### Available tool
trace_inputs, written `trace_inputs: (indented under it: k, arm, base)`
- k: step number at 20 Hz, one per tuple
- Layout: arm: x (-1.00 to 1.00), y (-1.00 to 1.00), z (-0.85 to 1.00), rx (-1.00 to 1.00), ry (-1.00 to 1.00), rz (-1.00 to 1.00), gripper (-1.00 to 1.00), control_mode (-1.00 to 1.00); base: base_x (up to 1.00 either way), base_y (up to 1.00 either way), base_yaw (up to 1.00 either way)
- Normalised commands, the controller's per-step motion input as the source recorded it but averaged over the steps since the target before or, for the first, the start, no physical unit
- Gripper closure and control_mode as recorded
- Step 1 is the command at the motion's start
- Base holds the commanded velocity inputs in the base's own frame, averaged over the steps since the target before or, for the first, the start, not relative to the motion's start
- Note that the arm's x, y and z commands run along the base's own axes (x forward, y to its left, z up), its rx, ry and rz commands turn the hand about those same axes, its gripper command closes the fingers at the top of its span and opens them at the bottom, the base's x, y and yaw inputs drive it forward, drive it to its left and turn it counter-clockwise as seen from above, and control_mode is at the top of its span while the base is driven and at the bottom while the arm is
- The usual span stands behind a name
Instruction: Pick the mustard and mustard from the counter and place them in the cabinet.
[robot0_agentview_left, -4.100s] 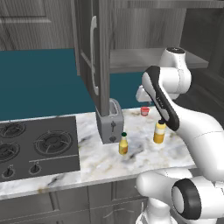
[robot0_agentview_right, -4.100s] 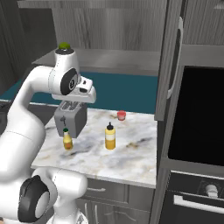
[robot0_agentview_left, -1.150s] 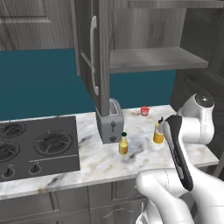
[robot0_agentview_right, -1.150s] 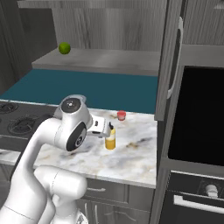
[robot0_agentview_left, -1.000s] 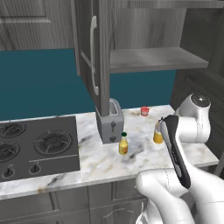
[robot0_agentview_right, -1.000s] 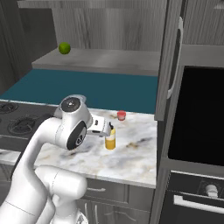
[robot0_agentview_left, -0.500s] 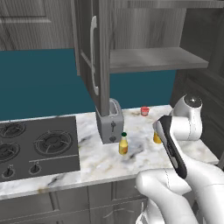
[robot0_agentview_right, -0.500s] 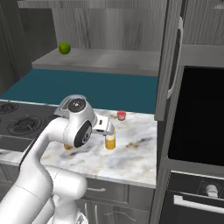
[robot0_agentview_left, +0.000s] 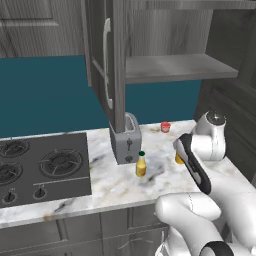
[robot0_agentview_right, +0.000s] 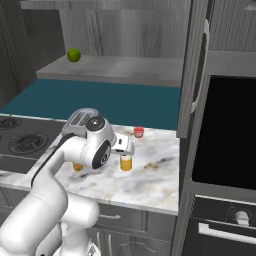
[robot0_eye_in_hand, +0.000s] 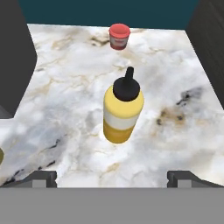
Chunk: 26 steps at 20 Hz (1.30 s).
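**Reaching toward the taller mustard bottle**

Hovering over the white marble counter (robot0_eye_in_hand: 57, 100), the hand (robot0_eye_in_hand: 112, 177) is released, its two dark fingertips (robot0_eye_in_hand: 43, 178) spread wide at the bottom corners of the hand view with nothing between them.

The tall bottle (robot0_eye_in_hand: 123, 112) stands upright on the counter straight ahead of the hand, centred between the spread fingertips but apart from them. Its long axis is vertical, and its dark pointed nozzle points up. The hand looks down on it at a slant from above and behind. In the right base view the same bottle (robot0_agentview_right: 126, 162) sits just past the hand (robot0_agentview_right: 125, 146), partly hidden by it.

Beyond the bottle, nearer the teal wall, stands a small red cup (robot0_eye_in_hand: 119, 36), well apart from it.

The slim bottle (robot0_agentview_left: 141, 164) with a green cap stands upright further to the robot's left, just in front of a grey toaster (robot0_agentview_left: 126, 139). It is clearly farther from the hand than the tall one.

The cabinet (robot0_agentview_left: 180, 67) hangs above the counter with its door (robot0_agentview_left: 106, 60) swung open and its grey shelf bare on this side. In the right base view a green fruit (robot0_agentview_right: 73, 55) rests on the shelf.

Judging from this, the coming move is a short advance forward and down so the fingers straddle the tall bottle's body before closing. Neither bottle is in the cabinet yet.
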Motion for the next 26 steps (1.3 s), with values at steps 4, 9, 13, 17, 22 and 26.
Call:
trace_inputs:
  k: [4, 9, 13, 17, 22, 26]
  arm:
    - [0.28, -0.05, -0.19, 0.0, 0.0, 0.0, -1.0, -1.0]
    - [0.27, -0.04, -0.18, 0.0, 0.0, 0.0, -1.0, -1.0]
    - [0.27, -0.06, -0.16, 0.0, 0.0, 0.0, -1.0, -1.0]
    - [0.29, -0.04, -0.12, 0.0, 0.0, 0.0, -1.0, -1.0]
    - [0.29, -0.03, -0.11, 0.0, 0.0, 0.0, -1.0, -1.0]
    - [0.23, -0.03, -0.1, 0.0, 0.0, 0.0, -1.0, -1.0]
  base:
    - [0.0, 0.0, 0.0]
    - [0.0, 0.0, 0.0]
    - [0.0, 0.0, 0.0]
    - [0.0, 0.0, 0.0]
    - [0.0, 0.0, 0.0]
    - [0.0, 0.0, 0.0]
